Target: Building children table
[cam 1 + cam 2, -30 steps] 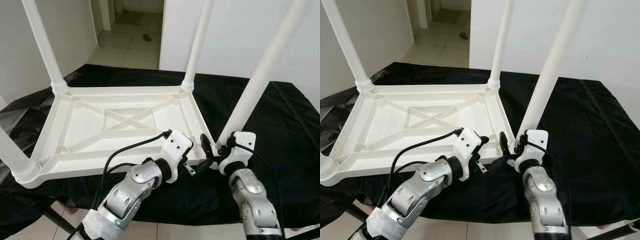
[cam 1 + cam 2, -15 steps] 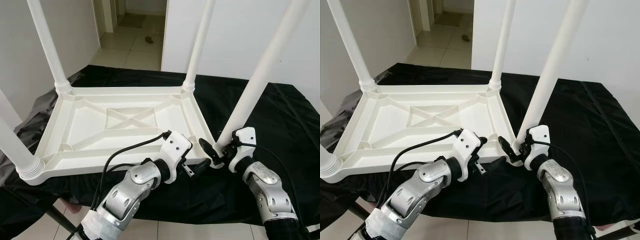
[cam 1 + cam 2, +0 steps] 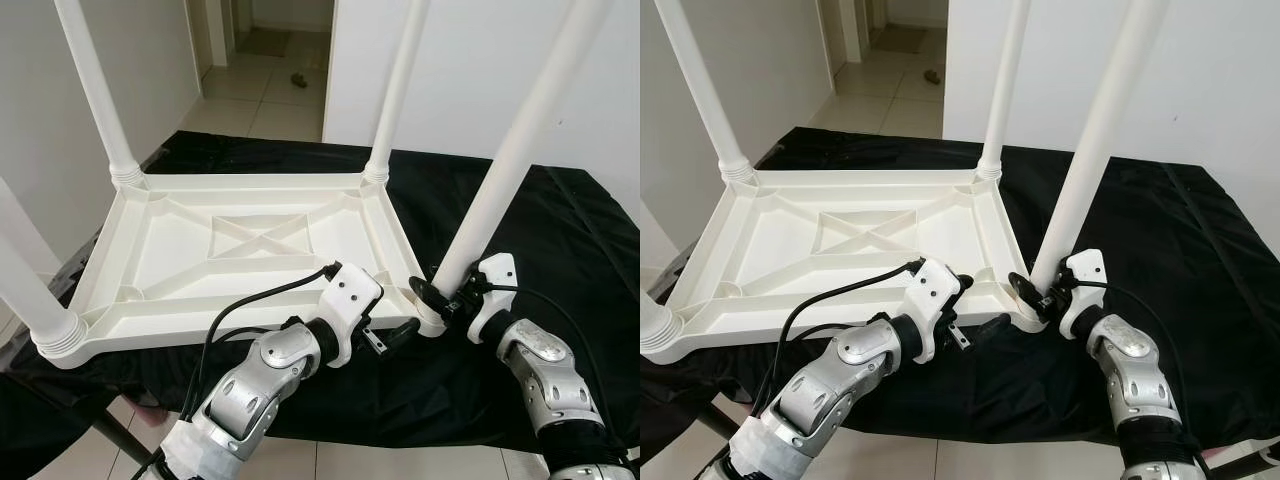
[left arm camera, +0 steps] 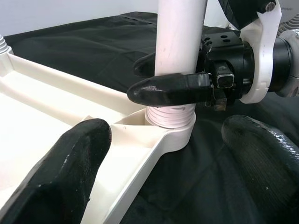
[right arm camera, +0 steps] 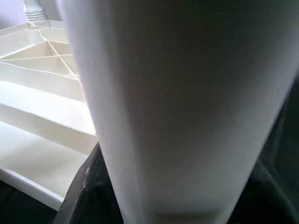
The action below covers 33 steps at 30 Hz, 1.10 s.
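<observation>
The right hand (image 3: 440,298) is closed around the base of the near right leg (image 3: 510,160), low and right of centre in the left eye view. In the left wrist view one black finger (image 4: 170,88) lies across the front of the leg just above its ribbed collar, and another shows behind it, so the leg sits between the two. The right wrist view shows that leg as a blurred white column at very close range, with the ribbed underside of the tabletop off to the upper left.

The left hand (image 3: 385,335) is spread wide, bottom centre of the left eye view. In the left wrist view one finger (image 4: 65,172) hovers over the white rim at the lower left, and the other sits over the black cloth at the lower right. Whether either finger touches anything cannot be told; it holds nothing.

The children table (image 3: 240,250) lies upside down on a worktop covered in black cloth (image 3: 560,240), filling the middle and left of the frame. Four white legs stand up from its corners. All four are cut off by the frame edges, the near left leg (image 3: 30,290) by the left edge. A black cable (image 3: 250,305) loops over the left forearm and hides part of the front rim.
</observation>
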Motion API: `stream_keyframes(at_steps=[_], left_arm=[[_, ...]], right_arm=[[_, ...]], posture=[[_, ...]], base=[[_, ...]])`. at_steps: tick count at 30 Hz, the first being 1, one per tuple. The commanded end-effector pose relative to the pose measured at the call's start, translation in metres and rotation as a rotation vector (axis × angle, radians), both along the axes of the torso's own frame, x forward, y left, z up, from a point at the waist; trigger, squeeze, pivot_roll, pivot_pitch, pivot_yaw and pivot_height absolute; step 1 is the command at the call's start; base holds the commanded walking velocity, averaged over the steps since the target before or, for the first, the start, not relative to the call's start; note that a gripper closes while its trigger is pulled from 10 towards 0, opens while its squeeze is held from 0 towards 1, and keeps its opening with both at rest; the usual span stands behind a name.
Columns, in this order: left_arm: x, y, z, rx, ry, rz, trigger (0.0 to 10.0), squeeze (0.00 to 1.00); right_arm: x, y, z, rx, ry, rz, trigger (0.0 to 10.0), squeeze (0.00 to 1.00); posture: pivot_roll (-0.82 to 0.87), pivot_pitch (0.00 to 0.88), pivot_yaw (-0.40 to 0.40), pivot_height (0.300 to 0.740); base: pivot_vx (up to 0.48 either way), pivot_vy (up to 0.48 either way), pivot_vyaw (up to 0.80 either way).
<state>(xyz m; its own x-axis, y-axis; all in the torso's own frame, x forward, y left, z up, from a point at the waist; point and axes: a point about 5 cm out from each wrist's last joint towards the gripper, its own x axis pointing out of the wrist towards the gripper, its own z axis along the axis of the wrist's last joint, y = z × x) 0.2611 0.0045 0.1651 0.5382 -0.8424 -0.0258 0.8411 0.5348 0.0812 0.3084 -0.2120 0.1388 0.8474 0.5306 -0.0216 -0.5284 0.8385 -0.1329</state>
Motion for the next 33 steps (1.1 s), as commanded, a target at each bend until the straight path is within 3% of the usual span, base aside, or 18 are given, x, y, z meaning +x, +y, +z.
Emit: stream_keyframes(at_steps=[1,3,4,12,16,19,22,24,30,33], left_arm=[[-0.001,0.002,-0.004,0.025,0.010,-0.019,10.0,0.00],[-0.001,0.002,-0.005,0.026,0.012,-0.019,10.0,0.00],[0.000,0.002,-0.007,0.030,0.015,-0.014,10.0,0.00],[0.003,0.004,-0.014,0.044,0.005,0.018,10.0,0.00],[0.008,0.004,-0.016,0.039,0.005,0.049,10.0,0.00],[0.008,0.004,-0.016,0.040,0.003,0.052,10.0,0.00],[0.011,0.006,-0.018,0.051,-0.021,0.061,10.0,0.00],[0.011,0.006,-0.018,0.051,-0.021,0.061,10.0,0.00],[0.015,0.012,-0.023,0.049,0.005,0.035,10.0,0.00],[0.015,0.013,-0.023,0.047,0.010,0.035,10.0,0.00]], right_arm=[[-0.001,0.006,-0.007,0.004,0.029,0.010,0.0,0.00],[-0.002,0.007,-0.008,0.009,0.030,-0.001,0.0,0.00],[-0.002,0.008,-0.009,0.015,0.034,-0.031,10.0,0.00],[-0.004,0.015,-0.018,0.032,0.040,-0.154,10.0,0.00],[-0.006,0.035,-0.021,0.089,0.016,-0.282,10.0,0.00],[-0.007,0.037,-0.021,0.098,0.014,-0.294,10.0,0.00],[-0.013,0.043,-0.025,0.123,0.028,-0.445,10.0,0.00],[-0.013,0.043,-0.025,0.123,0.028,-0.445,10.0,0.00],[-0.026,0.054,-0.028,0.119,0.023,-0.651,10.0,0.00],[-0.029,0.058,-0.029,0.117,0.026,-0.684,10.0,0.00]], posture=[[0.02,0.025,-0.031,0.740],[0.02,0.025,-0.031,0.740],[0.02,0.025,-0.031,0.740],[0.02,0.026,-0.030,0.740],[0.01,0.030,-0.024,0.740],[0.01,0.030,-0.024,0.740],[0.00,0.031,-0.022,0.740],[0.00,0.031,-0.022,0.740],[-0.01,0.042,-0.015,0.740],[-0.01,0.044,-0.014,0.740]], base=[[0.000,0.000,0.00],[0.000,0.000,0.00],[0.000,0.000,0.00],[0.000,0.000,0.00],[0.000,0.000,0.00],[0.000,0.000,0.00],[0.000,0.000,0.00],[0.000,0.000,0.00],[0.000,0.000,0.00],[0.000,0.000,0.00]])
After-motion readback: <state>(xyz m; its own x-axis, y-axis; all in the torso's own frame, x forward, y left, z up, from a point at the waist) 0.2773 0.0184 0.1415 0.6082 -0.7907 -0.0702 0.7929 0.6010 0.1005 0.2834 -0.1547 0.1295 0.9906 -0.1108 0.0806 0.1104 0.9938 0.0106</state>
